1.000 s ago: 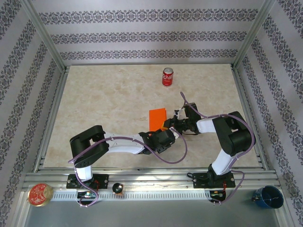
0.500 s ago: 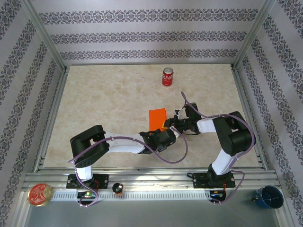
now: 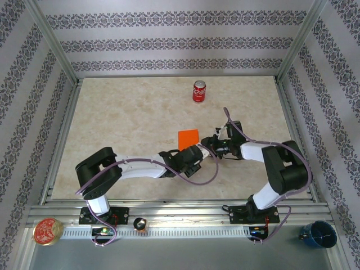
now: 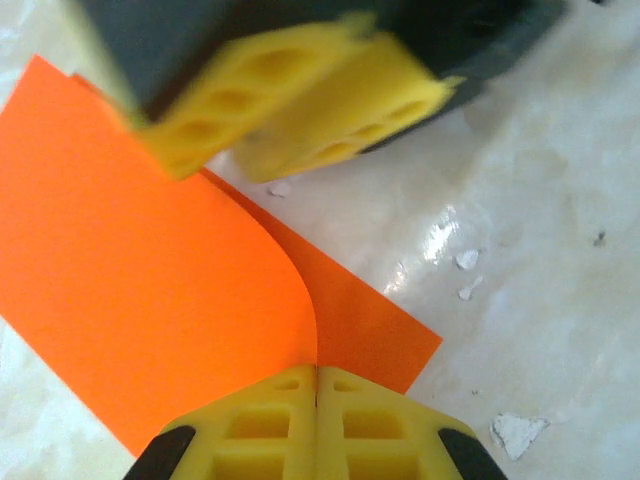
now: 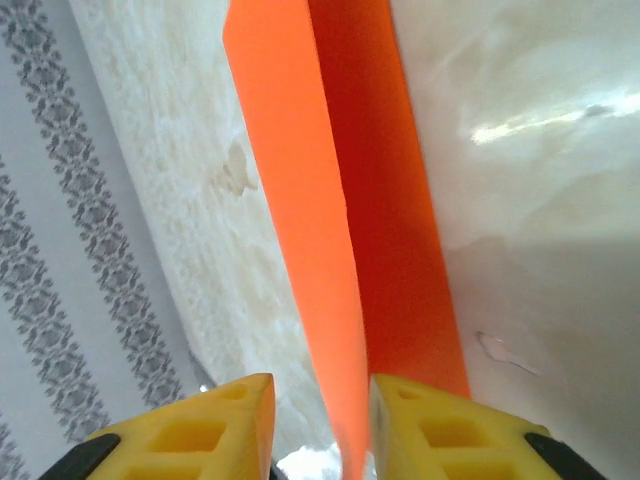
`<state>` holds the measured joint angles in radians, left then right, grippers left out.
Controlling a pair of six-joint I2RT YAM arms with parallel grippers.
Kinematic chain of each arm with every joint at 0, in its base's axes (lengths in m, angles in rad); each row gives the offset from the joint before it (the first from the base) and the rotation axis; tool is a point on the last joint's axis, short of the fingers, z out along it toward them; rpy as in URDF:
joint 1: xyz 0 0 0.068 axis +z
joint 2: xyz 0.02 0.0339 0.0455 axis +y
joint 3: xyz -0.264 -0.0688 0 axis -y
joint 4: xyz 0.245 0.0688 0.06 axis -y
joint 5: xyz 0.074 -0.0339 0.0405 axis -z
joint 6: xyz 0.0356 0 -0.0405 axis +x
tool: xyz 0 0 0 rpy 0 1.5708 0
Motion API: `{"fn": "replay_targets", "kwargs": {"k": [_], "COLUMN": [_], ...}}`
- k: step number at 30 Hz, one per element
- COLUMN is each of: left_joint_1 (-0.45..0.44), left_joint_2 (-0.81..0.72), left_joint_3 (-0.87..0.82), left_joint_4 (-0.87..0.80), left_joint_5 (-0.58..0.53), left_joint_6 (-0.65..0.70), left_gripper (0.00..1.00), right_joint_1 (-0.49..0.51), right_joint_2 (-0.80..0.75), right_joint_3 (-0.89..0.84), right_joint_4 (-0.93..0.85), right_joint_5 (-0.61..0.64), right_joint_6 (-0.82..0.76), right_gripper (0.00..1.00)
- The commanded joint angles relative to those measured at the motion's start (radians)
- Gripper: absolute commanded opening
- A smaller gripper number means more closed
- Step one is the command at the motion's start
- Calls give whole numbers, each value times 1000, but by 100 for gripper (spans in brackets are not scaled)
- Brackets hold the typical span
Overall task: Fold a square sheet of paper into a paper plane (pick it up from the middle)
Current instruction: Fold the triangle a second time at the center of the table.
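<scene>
The square sheet of paper (image 3: 188, 138) is bright orange and lies folded over on the marble table, mid-table. In the left wrist view its upper layer (image 4: 150, 280) curls up from the lower layer. My left gripper (image 3: 198, 148) is shut on that layer's near edge (image 4: 316, 372). My right gripper (image 3: 207, 142) comes in from the right, and its yellow fingers (image 4: 330, 110) hover over the paper's far side. In the right wrist view its jaws (image 5: 318, 425) stand apart, with the raised paper layer (image 5: 300, 200) running between them, close to the right finger.
A red soda can (image 3: 199, 90) stands upright at the back of the table. Off the front rail sit a gold tin (image 3: 47, 231), a small copper object (image 3: 139, 225) and a blue cup (image 3: 318, 234). Metal frame posts and patterned walls bound the table.
Both grippers have shifted a little towards the back of the table. The right arm's elbow swung out to the right. The orange patch seen from above has become shorter at its near end.
</scene>
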<state>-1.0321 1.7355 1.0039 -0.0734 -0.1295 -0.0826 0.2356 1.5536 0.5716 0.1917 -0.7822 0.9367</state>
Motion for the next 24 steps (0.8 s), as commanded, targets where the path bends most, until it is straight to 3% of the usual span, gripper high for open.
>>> {"fn": "replay_targets", "kwargs": {"k": [1, 5, 11, 18, 24], "left_joint_1": [69, 148, 201, 216, 219], "left_joint_2": [-74, -108, -106, -97, -92], "left_joint_3": [-53, -104, -129, -142, -145], "left_joint_4": [85, 163, 221, 242, 237], "left_joint_5": [190, 359, 473, 495, 489], "left_joint_6": [-121, -198, -270, -306, -316], "left_gripper": [0, 0, 0, 0, 0], "right_joint_1": [-10, 0, 15, 137, 199], "right_joint_2": [-118, -302, -434, -333, -215], "right_joint_3": [-52, -114, -138, -117, -72], "right_joint_4": [-111, -196, -277, -234, -215], "right_joint_5": [173, 336, 265, 205, 216], "right_joint_6": [-77, -128, -196, -195, -188], "right_gripper": [34, 35, 25, 2, 0]}}
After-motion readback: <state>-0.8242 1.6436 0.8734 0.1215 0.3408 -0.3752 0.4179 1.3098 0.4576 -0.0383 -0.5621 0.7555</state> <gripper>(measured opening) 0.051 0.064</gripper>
